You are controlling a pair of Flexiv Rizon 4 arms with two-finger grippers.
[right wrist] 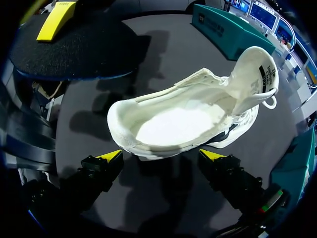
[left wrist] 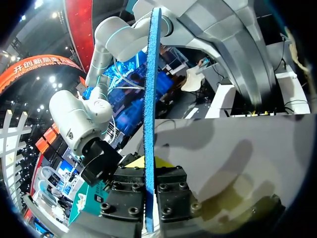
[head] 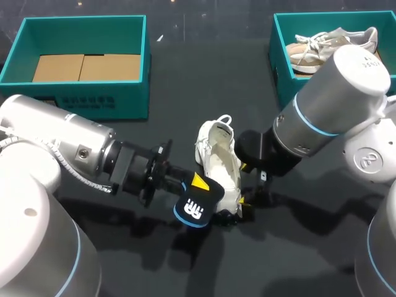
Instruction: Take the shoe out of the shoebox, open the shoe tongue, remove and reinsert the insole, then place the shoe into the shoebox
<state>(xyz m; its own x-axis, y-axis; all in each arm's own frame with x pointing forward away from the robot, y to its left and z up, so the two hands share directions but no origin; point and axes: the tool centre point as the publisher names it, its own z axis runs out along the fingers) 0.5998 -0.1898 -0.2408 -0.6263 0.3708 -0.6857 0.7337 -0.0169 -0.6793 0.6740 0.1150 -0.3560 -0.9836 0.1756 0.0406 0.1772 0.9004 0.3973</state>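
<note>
Head view counts two teal boxes, two shoes, one insole and two arms over the dark table point(head: 185, 80). The left box point(head: 86, 99) stands at the far left and holds two flat cardboard pieces point(head: 86, 67) lying side by side. The right box point(head: 279, 68) stands at the far right with one grey shoe point(head: 328, 43) lying inside it. The white shoe point(head: 216, 158) is outside both boxes, resting on the table in the middle, between the two grippers and well apart from either box. Its opening faces up, and the end with the small loop points toward the far edge.

The left gripper point(head: 197, 185) comes in from the left and is closed on the single insole point(head: 199, 201), a dark piece with a blue edge that hangs just beside the near end of the white shoe. Left wrist view shows that insole edge-on, a thin blue strip pinched between the two fingers and rising straight ahead of them.

The right gripper point(head: 245, 184) sits low against the right side of the white shoe. Right wrist view shows its two yellow-tipped fingers point(right wrist: 106, 158) spread wide and gripping nothing. The white shoe lies just ahead of them, with its pale inner floor bare. From that view the insole is beyond the shoe's rounded end, one yellow tip of the left gripper lying against it.
</note>
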